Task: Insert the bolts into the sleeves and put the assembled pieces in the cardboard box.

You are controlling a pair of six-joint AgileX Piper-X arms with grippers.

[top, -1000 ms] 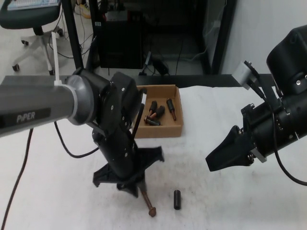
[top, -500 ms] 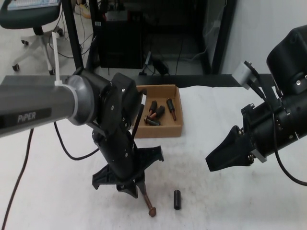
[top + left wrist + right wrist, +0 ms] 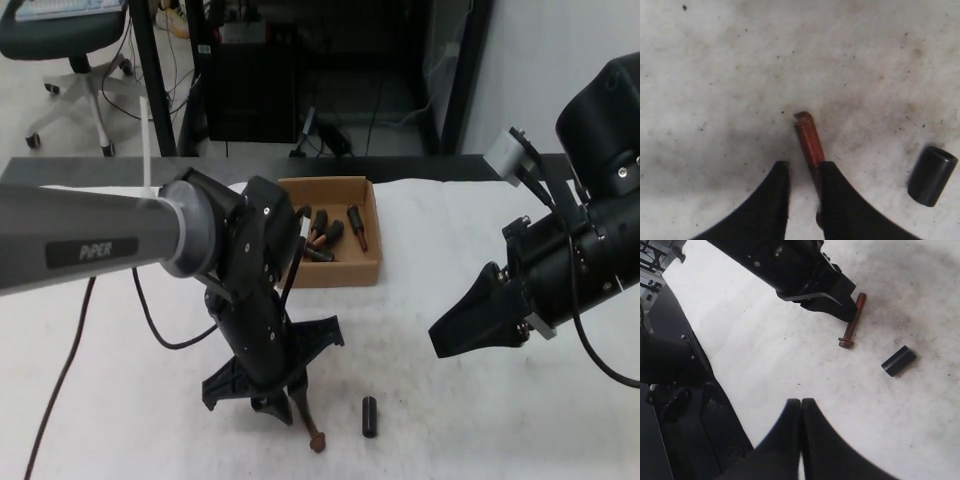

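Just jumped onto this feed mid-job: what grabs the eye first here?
The left gripper is down at the bench, with a rusty red bolt lying between its slightly parted fingers, close against one of them. A loose black sleeve lies just beside it. The right gripper hangs shut above the bench off to the side, and the cardboard box behind holds several dark pieces.

I log one loose bolt (image 3: 311, 428) (image 3: 807, 136) (image 3: 853, 320), rust-red with a threaded shank and hex head, lying flat toward the near edge of the surface (image 3: 500, 420). Sleeve (image 3: 369, 416) (image 3: 932, 175) (image 3: 899, 360): short black hollow cylinder, on its side just beside the bolt, not touching. Cardboard box (image 3: 335, 274) sits open at the far edge, about midway. It holds several assembled pieces (image 3: 328, 232), lying at mixed angles.
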